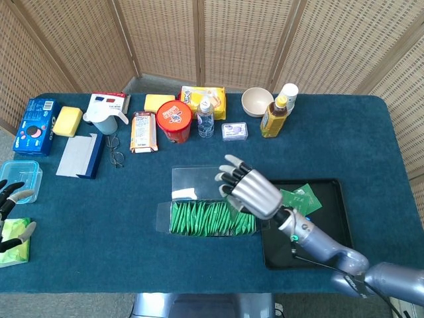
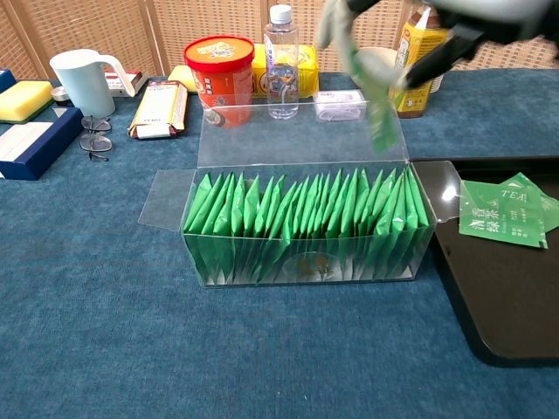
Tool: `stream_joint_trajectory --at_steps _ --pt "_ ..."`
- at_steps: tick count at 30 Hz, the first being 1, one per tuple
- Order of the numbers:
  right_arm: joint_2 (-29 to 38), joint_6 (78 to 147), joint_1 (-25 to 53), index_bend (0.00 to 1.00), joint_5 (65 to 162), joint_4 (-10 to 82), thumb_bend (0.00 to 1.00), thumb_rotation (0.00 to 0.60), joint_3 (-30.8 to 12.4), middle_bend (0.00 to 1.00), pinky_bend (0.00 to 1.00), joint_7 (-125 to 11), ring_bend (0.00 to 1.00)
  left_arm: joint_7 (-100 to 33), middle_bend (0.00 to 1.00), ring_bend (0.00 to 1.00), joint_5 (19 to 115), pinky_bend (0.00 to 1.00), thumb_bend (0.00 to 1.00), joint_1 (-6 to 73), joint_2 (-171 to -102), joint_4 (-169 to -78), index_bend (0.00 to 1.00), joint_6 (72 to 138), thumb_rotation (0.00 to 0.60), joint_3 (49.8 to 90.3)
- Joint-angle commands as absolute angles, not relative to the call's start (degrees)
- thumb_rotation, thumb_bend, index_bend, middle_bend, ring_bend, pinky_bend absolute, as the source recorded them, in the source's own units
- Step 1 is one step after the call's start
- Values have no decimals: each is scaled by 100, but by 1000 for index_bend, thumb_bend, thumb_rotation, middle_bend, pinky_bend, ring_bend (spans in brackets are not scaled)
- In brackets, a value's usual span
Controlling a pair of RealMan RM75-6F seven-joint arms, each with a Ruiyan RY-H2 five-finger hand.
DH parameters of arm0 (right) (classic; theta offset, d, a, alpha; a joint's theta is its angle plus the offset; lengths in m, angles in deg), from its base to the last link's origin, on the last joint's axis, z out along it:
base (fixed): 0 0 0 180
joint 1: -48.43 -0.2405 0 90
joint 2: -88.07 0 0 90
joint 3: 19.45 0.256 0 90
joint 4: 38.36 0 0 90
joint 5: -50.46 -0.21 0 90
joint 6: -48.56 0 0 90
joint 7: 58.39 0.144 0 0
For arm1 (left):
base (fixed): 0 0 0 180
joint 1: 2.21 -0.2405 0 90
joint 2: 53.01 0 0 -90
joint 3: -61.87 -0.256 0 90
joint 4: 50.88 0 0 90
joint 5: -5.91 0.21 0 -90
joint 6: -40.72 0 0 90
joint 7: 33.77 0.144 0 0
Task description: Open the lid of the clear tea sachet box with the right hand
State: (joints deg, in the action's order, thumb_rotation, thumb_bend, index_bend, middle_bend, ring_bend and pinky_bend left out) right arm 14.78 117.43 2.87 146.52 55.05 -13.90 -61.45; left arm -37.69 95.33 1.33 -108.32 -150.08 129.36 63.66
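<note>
Far left of the clear tea sachet box, the left robot hand hangs at the counter edge, fingers apart, grasping nothing. The box sits mid-counter, its lid already folded back flat — green sachets standing in rows. Above the box's right end, the right robot hand pinches one tea sachet, lifted clear. Right of the box — a black tray.

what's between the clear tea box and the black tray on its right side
Nothing stands between them. In the chest view the clear tea sachet box has its right side flap folded out, reaching the black tray; only a sliver of blue table cloth shows below it.
</note>
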Motion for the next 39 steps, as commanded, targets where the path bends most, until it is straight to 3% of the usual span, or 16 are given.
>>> stream_joint_trajectory --at_steps 1,15,32,35,39 --pt "1744 12017 509 738 14632 5626 598 600 -1366 346 106 -5998 220 -3764 157 62 9546 248 273 132 -10834 -15027 239 12937 600 6361" --pt "2299 12551 1367 726 14298 5050 598 600 -1597 342 106 -5512 220 -3696 157 62 9582 248 272 99 -10826 -15152 240 12937 600 6309" --pt "1744 12475 1904 647 14263 3979 597 600 -1953 308 94 -4845 192 -3588 157 62 9679 248 273 39 -10772 -15295 239 13014 600 6257" --pt "1651 12387 1898 576 14279 3914 598 600 -1970 277 84 -4820 168 -3595 157 62 9688 248 272 13 -10758 -15297 240 13047 600 6246" --pt "1562 12186 1871 393 14217 3866 599 600 -1968 186 69 -4853 108 -3612 157 62 9683 247 272 -11 -10748 -15288 240 13067 600 6237"
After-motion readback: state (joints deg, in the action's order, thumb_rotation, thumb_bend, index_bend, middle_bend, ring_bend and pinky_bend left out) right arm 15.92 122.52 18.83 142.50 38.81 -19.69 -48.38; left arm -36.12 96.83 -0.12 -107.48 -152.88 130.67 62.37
